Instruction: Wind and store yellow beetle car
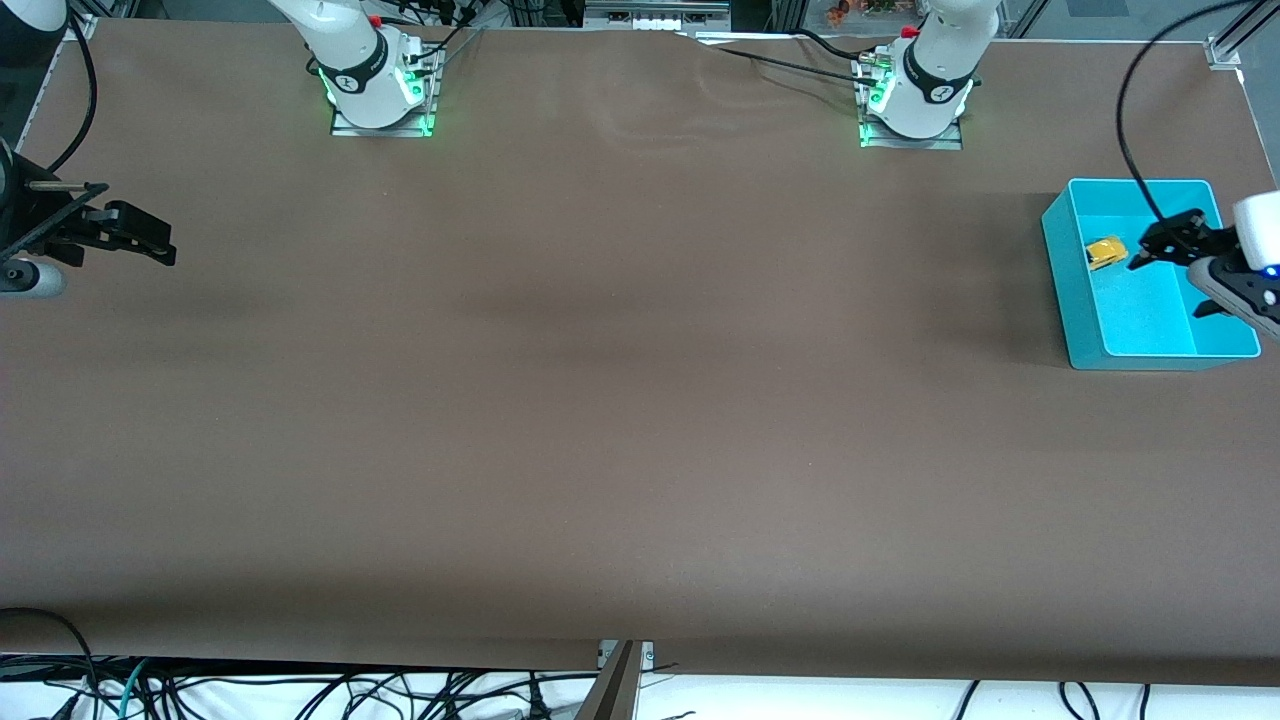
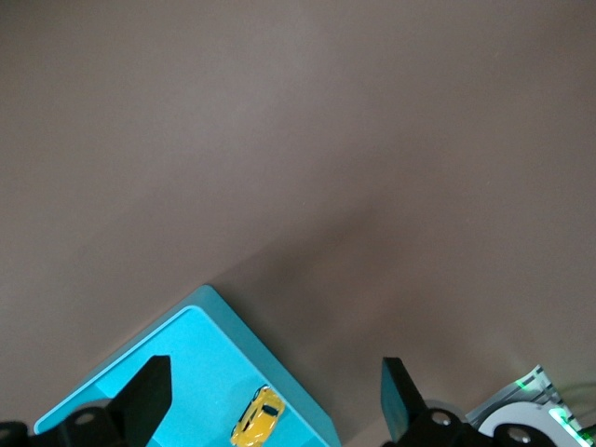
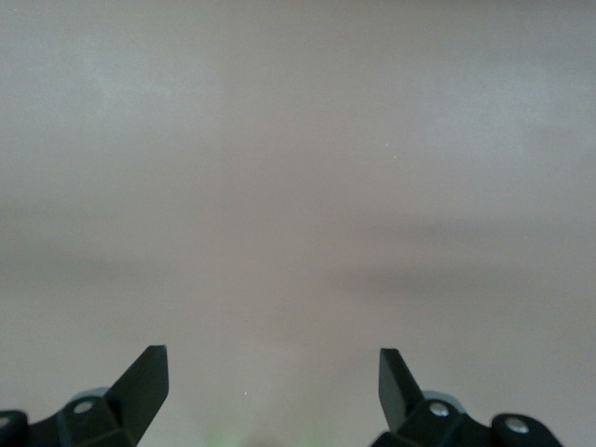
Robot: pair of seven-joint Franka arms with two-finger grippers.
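Note:
The yellow beetle car (image 1: pixel 1105 251) lies inside the teal bin (image 1: pixel 1060 240), near the bin's wall toward the middle of the table. It also shows in the left wrist view (image 2: pixel 258 417), resting on the bin's floor (image 2: pixel 186 372). My left gripper (image 1: pixel 1165 243) hangs open and empty above the bin, beside the car. In the left wrist view (image 2: pixel 275 391) its fingers stand wide apart with the car between them, lower down. My right gripper (image 1: pixel 140 240) is open and empty, raised over the bare table at the right arm's end; its wrist view (image 3: pixel 273 372) shows only tabletop.
The brown table (image 1: pixel 620 400) spreads wide between the two arms. The teal bin stands at the left arm's end of the table, near the table's edge. A cable hangs over the bin's rim. The arm bases (image 1: pixel 375 80) (image 1: pixel 915 95) stand along the table's robot edge.

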